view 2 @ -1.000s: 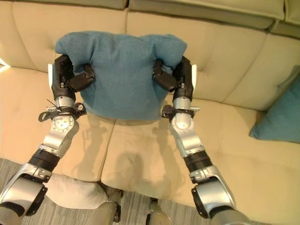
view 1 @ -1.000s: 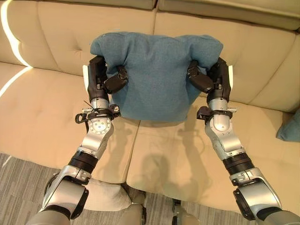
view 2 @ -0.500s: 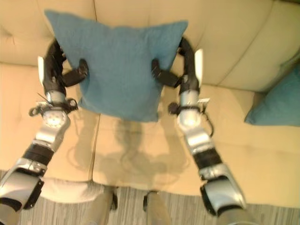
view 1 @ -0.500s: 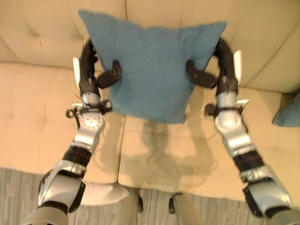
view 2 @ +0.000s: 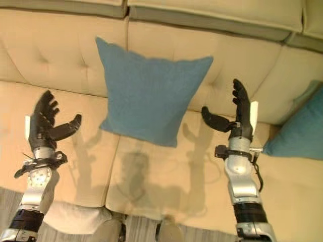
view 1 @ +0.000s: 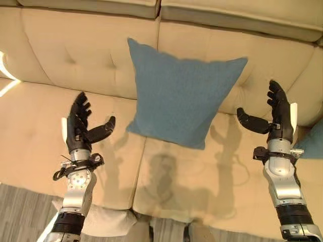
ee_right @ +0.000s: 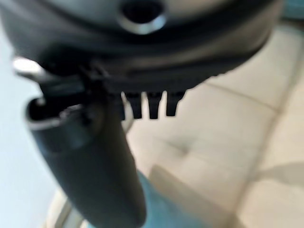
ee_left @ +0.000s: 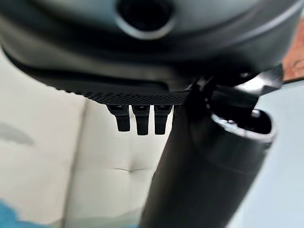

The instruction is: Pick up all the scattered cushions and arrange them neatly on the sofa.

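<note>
Teal square fabric cushion (view 1: 184, 98) leans on the cream sofa (view 1: 60, 45) backrest, our left hand (view 1: 81, 128) and right hand (view 1: 276, 113) spread wide, clear either side; placement looks done, next we fetch another cushion.

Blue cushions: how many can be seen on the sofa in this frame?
2. One blue cushion leans against the sofa backrest between the open left hand and right hand. A second blue cushion sits at the right edge, partly cut off; others may lie outside the view.

blue cushion (view 2: 149, 98) leaning on sofa (view 2: 60, 55) | left hand (view 2: 43, 121), right hand (view 2: 237, 116) spread
</note>
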`<state>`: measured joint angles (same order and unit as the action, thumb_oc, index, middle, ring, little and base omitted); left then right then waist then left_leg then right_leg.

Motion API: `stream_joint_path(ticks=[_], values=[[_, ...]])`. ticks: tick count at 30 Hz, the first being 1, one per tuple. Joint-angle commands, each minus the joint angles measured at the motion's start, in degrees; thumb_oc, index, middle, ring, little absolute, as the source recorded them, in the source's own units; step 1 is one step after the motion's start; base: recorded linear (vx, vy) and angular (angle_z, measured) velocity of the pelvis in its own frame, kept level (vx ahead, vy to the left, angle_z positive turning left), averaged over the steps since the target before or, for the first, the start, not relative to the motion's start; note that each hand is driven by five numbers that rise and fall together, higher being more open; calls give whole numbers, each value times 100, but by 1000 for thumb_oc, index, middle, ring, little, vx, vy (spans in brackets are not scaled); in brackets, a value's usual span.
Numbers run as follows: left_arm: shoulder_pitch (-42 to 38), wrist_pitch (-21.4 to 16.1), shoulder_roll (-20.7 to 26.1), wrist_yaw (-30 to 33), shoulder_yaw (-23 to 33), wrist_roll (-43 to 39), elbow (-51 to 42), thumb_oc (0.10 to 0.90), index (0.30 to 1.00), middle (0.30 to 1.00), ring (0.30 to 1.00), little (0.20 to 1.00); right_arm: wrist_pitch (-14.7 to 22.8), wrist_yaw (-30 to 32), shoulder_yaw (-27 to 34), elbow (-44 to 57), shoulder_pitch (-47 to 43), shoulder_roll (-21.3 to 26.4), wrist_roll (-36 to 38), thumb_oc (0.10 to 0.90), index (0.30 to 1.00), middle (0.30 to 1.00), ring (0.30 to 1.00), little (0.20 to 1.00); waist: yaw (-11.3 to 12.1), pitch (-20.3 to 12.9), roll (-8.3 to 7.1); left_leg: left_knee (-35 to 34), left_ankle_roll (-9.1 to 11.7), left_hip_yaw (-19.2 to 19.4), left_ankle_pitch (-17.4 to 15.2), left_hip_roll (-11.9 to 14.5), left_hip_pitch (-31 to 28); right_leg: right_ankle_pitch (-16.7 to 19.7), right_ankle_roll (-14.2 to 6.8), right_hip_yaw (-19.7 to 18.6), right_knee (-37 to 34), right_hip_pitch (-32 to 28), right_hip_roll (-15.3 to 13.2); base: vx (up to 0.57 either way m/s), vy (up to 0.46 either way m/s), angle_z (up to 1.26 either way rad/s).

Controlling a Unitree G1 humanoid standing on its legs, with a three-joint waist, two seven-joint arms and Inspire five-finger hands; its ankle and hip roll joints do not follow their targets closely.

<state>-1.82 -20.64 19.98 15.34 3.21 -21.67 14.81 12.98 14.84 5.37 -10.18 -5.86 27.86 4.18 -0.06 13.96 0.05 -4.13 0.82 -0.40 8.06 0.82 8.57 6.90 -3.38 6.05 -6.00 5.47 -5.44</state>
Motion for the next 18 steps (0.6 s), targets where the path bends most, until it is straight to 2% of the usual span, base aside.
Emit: stream_joint_path(ticks=[1,6,9,12,15,16,17,18], values=[[189,-307,388,-377,-70,298,333,800,900,900,900,900,414,-186,-183,-354,453,267,-197,800,900,900,900,900,-3,-1510,-133,-87,258,93,-610,-29,-19,-413,-507,111,100,220,149,8,-66,20],[697,-162,91,-581,-269,362,902,800,900,900,900,900,434,-310,-288,-825,987,-90,-253,800,900,900,900,900,-13,-1475,-164,-87,294,8,-557,43,-93,-465,-431,189,100,75,211,-35,-98,16],[948,-41,-137,-698,-458,330,1593,800,900,900,900,900,452,-304,-395,-1277,1219,-349,-179,800,900,900,900,900,-21,-1411,-179,-87,315,-112,-457,100,-52,-529,-367,216,100,58,297,-87,-110,37],[1044,59,-287,-741,-587,347,2124,800,900,900,900,900,438,-305,-528,-1580,1298,-465,-131,800,900,900,900,900,-26,-1362,-186,-87,331,-195,-364,112,22,-564,-341,267,100,63,339,-103,-76,25],[1072,78,-350,-765,-621,329,2283,800,900,900,900,900,431,-300,-590,-1687,1288,-494,-128,800,900,900,900,900,-35,-1362,-186,-87,331,-219,-354,110,33,-562,-339,291,100,62,342,-94,-30,25],[1096,140,-484,-749,-811,397,2777,800,900,900,900,900,385,-266,-736,-1902,1220,-530,-57,800,900,900,900,900,-18,-1280,-220,-34,310,-226,-293,75,8,-525,-316,241,100,29,336,-220,-11,10],[1048,136,-504,-736,-855,405,2897,800,900,900,900,900,388,-252,-777,-1910,1157,-520,-26,800,900,900,900,900,-32,-1239,-251,73,261,-210,-409,41,0,-483,-316,230,100,37,293,-448,35,2],[851,130,-558,-704,-989,524,3280,800,900,900,900,900,378,-252,-937,-2018,997,-446,-21,800,900,900,900,900,-97,-1128,-404,834,202,-199,-964,-154,29,-306,-299,200,100,153,99,-290,53,-1]])
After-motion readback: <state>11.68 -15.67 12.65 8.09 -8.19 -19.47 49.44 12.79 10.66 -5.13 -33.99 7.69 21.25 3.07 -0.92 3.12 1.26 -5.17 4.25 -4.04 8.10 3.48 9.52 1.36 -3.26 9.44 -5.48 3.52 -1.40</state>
